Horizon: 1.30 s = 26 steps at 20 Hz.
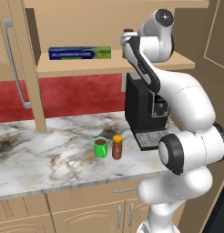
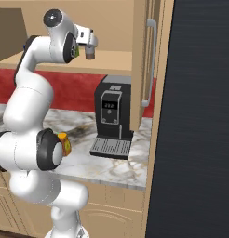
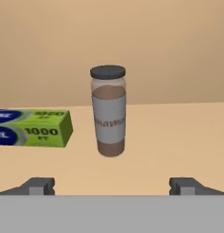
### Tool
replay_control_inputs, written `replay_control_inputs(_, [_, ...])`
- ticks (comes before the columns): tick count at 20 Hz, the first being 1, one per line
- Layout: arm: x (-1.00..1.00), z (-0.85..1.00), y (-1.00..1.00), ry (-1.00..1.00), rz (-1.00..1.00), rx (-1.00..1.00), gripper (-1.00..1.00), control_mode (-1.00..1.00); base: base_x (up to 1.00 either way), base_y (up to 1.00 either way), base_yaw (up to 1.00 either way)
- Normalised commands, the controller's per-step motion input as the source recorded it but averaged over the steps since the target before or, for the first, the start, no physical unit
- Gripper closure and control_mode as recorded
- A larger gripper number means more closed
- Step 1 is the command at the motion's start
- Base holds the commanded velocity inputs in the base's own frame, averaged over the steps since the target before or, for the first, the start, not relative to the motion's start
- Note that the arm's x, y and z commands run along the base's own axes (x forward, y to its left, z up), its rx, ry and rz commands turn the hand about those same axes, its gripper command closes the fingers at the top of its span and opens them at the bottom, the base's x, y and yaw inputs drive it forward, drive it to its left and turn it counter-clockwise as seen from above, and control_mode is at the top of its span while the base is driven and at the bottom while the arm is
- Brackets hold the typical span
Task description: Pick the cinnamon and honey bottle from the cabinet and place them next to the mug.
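Tan cabinet [image 1: 109,68] shelving fills the background, and on its plain shelf board the cinnamon [image 3: 109,110] is seen standing upright, its long axis vertical, beside a green-and-blue foil box [image 3: 34,128]. The jar lies straight ahead of the gripper [image 3: 114,185], centred between the fingertips, which are spread fully and hold nothing. On the marble counter [image 1: 36,154] below, the honey bottle [image 1: 117,147] is already set just beside the mug [image 1: 100,147].

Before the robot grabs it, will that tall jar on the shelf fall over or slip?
The cinnamon is tall and slim on a small base, so a sideways bump would probably tip it. It looks stiff and smooth, maybe slippery. The open gripper faces it squarely, which should help.
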Motion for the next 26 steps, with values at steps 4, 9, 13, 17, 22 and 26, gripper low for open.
replay_control_inputs(4, [0.13, -0.03, 0.0, 0.0, 0.0, 0.0, -1.0, -1.0, 0.0, 0.0, 0.0])
replay_control_inputs(9, [0.18, -0.05, 0.0, 0.0, 0.0, 0.0, -1.0, -1.0, 0.0, 0.0, 0.0])
replay_control_inputs(13, [0.18, 0.0, 0.0, 0.0, 0.0, 0.0, -1.0, -1.0, 0.0, 0.0, 0.0])
replay_control_inputs(17, [0.15, 0.0, 0.0, 0.0, 0.0, 0.0, -1.0, -1.0, 0.0, 0.0, 0.0])
replay_control_inputs(22, [0.16, 0.0, 0.0, 0.0, 0.0, 0.0, -1.0, -1.0, 0.0, 0.0, 0.0])
replay_control_inputs(26, [0.11, 0.0, 0.0, 0.0, 0.0, 0.0, -1.0, -1.0, 0.0, 0.0, 0.0])
